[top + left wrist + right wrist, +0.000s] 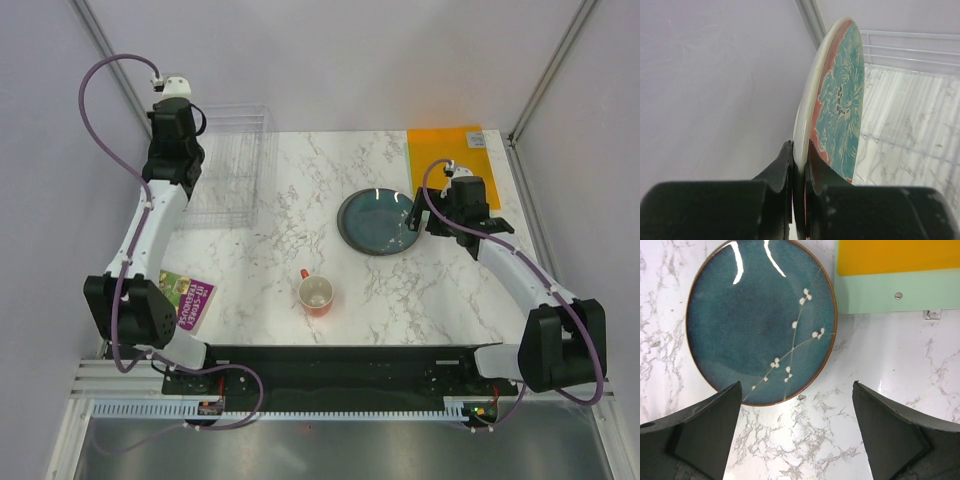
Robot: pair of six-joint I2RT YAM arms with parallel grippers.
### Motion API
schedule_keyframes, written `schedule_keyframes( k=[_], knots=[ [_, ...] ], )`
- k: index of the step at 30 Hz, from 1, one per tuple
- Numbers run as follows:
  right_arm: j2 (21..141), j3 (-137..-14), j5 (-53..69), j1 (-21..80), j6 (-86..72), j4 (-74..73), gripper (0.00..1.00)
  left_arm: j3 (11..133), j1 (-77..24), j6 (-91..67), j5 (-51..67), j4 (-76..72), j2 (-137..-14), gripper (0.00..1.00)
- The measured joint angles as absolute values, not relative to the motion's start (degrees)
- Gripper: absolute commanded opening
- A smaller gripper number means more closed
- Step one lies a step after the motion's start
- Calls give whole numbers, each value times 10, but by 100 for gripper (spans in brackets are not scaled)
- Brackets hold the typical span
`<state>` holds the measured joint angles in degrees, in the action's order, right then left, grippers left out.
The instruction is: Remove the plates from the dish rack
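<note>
My left gripper (799,155) is shut on the white rim of a red plate with a teal floral pattern (840,100), held upright and edge-on over the clear dish rack (910,47). In the top view the left gripper (176,135) is at the rack's (235,165) far left end and hides that plate. A dark teal plate (378,221) lies flat on the marble table. My right gripper (428,215) hovers open and empty at its right edge; the right wrist view shows the gripper (796,390) just off the teal plate (760,320). No other plates show.
A small red mug (316,294) stands at the table's front centre. A flat orange sheet (447,150) lies at the back right, also in the right wrist view (900,255). A purple and green leaflet (185,298) lies front left. Metal frame posts rise at the back corners.
</note>
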<state>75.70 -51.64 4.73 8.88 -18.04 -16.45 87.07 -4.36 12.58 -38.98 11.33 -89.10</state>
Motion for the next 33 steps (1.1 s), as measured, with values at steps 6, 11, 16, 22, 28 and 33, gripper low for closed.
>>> schedule_keyframes(
  k=[6,11,16,22,28,33],
  knots=[
    [739,-521,105,93,-185,-168,98,874,-73,17,-258,251,-785,2],
    [735,-523,174,119,-216,-137,98,810,-80,-126,-80,283,-681,2],
    [716,-511,236,145,-279,-45,98,672,-84,-258,71,235,-615,2],
    [711,-489,277,177,-358,69,98,547,-100,-361,164,161,-615,2],
    [727,-470,293,199,-407,145,98,498,-121,-435,220,58,-614,2],
    [752,-451,300,209,-433,186,97,477,-137,-482,249,-35,-612,2]
  ],
)
